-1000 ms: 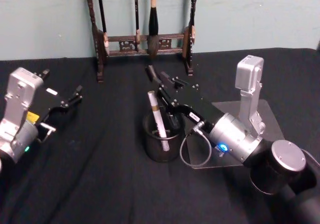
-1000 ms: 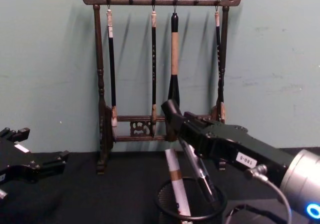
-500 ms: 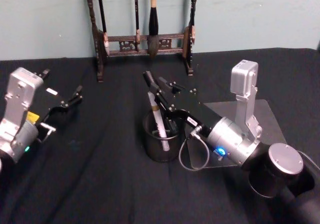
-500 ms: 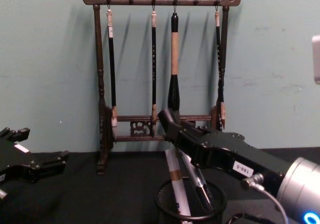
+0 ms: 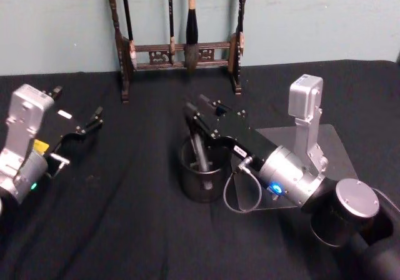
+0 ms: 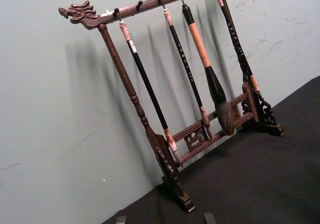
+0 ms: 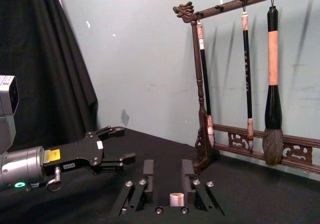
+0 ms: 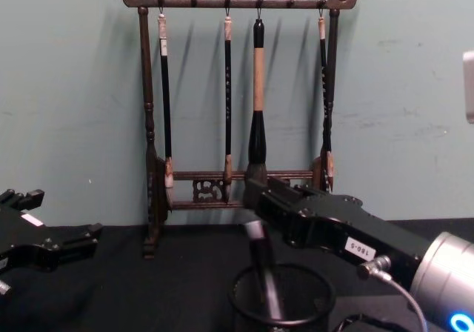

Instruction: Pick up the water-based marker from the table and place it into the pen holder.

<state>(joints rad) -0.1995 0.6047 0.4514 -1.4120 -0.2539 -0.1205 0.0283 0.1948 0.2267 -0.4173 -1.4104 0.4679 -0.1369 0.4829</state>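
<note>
**Marker in the cup, right gripper poised above**

The right gripper point(image 5: 199, 111) hangs just over the pen holder point(image 5: 201, 191) in the middle of the table point(image 5: 125, 224). Its fingers stand apart, wider than the water-based marker point(image 5: 200, 153). In the right wrist view the marker's pale end sits low between them and looks unclamped. The marker's lower part is inside the mesh cup, leaning a little, with its top just below the fingertips.

By my reading the placing is all but done, since the marker is off the table and in the holder. What is left is to lift the gripper clear without knocking the marker's top or the cup's rim.

The left gripper point(image 5: 78, 137) is parked at the near left, well apart, with its fingers spread and empty. Beyond the holder stands a wooden brush rack point(image 5: 181, 47) hung with brushes, so a retreat is better taken upward and to the right than forward. A clear flat sheet point(image 5: 334, 144) lies on the table at right, beneath the right arm.
</note>
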